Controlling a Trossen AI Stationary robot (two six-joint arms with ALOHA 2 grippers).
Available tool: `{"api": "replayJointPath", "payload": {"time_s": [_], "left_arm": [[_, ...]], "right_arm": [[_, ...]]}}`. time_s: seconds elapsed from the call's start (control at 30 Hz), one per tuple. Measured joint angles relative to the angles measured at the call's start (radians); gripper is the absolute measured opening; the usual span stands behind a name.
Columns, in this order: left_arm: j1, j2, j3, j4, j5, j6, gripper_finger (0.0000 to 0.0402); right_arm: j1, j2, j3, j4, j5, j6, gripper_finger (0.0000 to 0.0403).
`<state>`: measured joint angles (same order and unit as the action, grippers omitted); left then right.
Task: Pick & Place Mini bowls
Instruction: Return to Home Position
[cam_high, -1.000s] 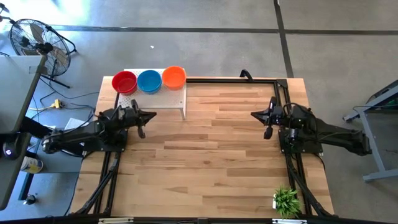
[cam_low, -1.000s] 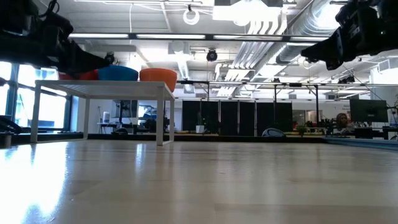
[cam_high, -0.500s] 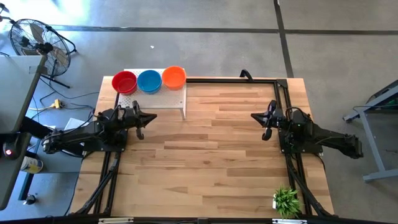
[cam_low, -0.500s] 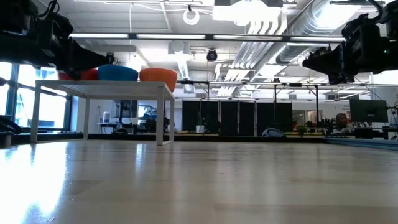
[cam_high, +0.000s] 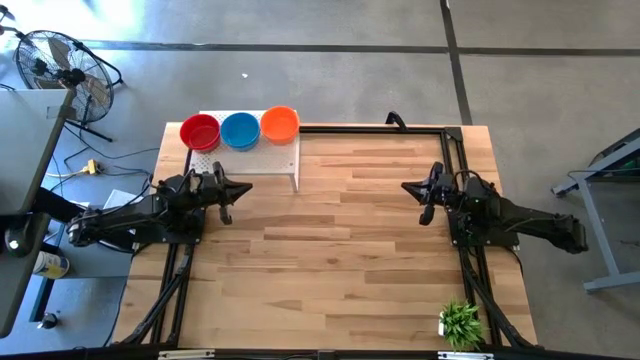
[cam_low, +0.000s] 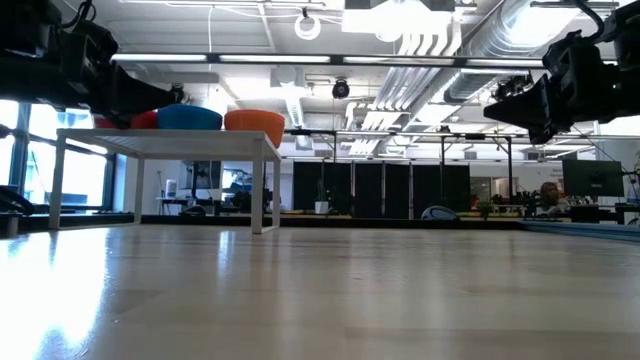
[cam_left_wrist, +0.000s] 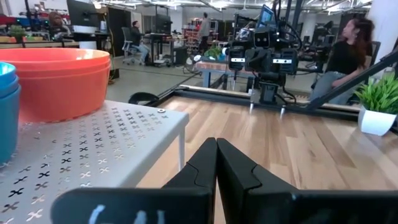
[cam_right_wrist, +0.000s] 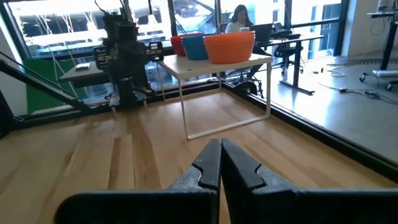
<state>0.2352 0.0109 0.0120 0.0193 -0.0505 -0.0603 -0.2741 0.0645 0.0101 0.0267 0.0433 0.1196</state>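
The mini bowls stand in a row on top of the white perforated stand (cam_high: 262, 160) at the table's far left: red (cam_high: 200, 131), blue (cam_high: 240, 130), orange (cam_high: 280, 124), each looking like a stack. My left gripper (cam_high: 246, 186) is shut, pointing level toward the table's right, just near of the stand. My right gripper (cam_high: 405, 186) is shut at the right side, pointing level toward the left. In the left wrist view the orange bowls (cam_left_wrist: 56, 81) and blue bowls (cam_left_wrist: 6, 112) rest on the stand's top (cam_left_wrist: 93, 155). Neither gripper holds anything.
A small green plant in a white pot (cam_high: 461, 324) stands at the table's near right corner. Black frame rails (cam_high: 370, 128) run along the far and side edges. Bare wood (cam_high: 340, 240) lies between the arms. People sit in the room beyond the table.
My right gripper has sunk a little and drawn slightly toward the table's left, staying shut; its arm has folded lower. My left arm has kept still. The bowls have not moved.
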Motion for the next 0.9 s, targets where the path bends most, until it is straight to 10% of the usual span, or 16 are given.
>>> {"api": "replayJointPath", "payload": {"time_s": [0.9], "left_arm": [[0.0,0.0,0.0,0.0,0.014,0.002,0.0002]], "right_arm": [[0.0,0.001,0.0,0.001,0.002,0.011,0.0]]}}
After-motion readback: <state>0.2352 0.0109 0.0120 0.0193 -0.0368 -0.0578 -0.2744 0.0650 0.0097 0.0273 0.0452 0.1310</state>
